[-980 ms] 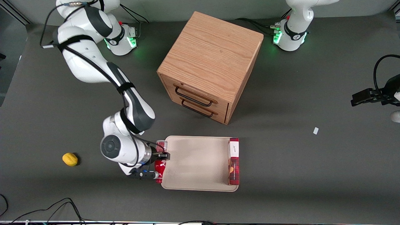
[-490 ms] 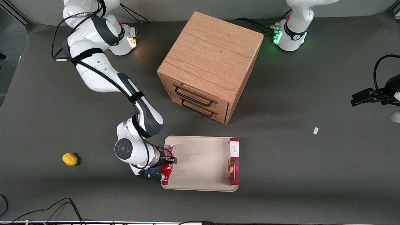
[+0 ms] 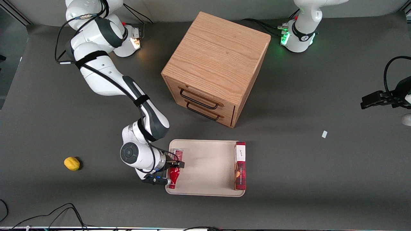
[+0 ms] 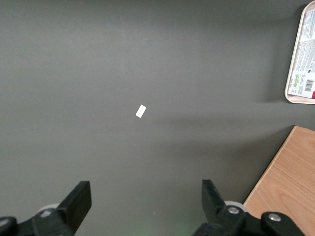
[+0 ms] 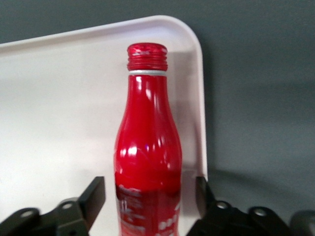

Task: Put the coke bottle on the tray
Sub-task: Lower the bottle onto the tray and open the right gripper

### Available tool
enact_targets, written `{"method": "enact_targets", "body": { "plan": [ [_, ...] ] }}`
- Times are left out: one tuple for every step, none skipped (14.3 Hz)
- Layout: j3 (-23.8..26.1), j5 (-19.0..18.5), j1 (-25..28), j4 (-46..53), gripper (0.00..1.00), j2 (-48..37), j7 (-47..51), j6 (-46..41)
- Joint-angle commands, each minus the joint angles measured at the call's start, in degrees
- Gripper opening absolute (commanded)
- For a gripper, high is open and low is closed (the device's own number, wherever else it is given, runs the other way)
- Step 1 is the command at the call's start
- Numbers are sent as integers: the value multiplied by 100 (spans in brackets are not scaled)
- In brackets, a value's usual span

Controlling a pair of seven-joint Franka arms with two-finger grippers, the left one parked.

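The right arm's black two-finger gripper (image 3: 175, 164) sits over the tray's edge toward the working arm's end of the table. In the right wrist view the gripper (image 5: 150, 194) has its fingers (image 5: 93, 196) standing apart, one each side of the bottle w/ a visible gap on both sides, so not clamped on it.

The small red contoured coke bottle w/ red cap (image 3: 173, 175) lies on its side on the large flat beige rectangular tray w/ rounded corners and low rim (image 3: 205, 166), along the tray's short edge nearest the working arm. Its cap points toward the front camera, near the tray's rounded corner; the silvery base end is up by the gripper. From the wrist cam the coke bottle (image 5: 147, 162) lies inside the tray (image 5: 59, 108), just beside the rim.

At the tray's end toward the parked arm stands a red plaid rectangular box w/ white label (image 3: 240, 166), along that short edge, well apart from the bottle.

Farther from the front camera than the tray is a light wooden two-drawer cabinet w/ black wire handles (image 3: 215, 65). A small yellow lemon-like fruit (image 3: 72, 163) lies on the dark grey table (image 3: 321, 179) toward the working arm's end. A small white scrap (image 3: 324, 134) lies toward the parked arm's end.
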Motion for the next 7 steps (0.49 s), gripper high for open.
{"method": "enact_targets", "body": {
  "plan": [
    [-52, -64, 82, 44, 100, 95, 161, 97],
    [-53, -64, 82, -18, 100, 95, 161, 176],
    [-53, -73, 82, -27, 100, 95, 161, 186],
    [-53, -73, 82, -18, 100, 87, 161, 186],
    [-53, -64, 82, -18, 100, 61, 170, 186],
    [-53, -64, 82, -10, 100, -1, 170, 177],
    [-44, -64, 82, -1, 100, -88, 170, 151]
  ]
}}
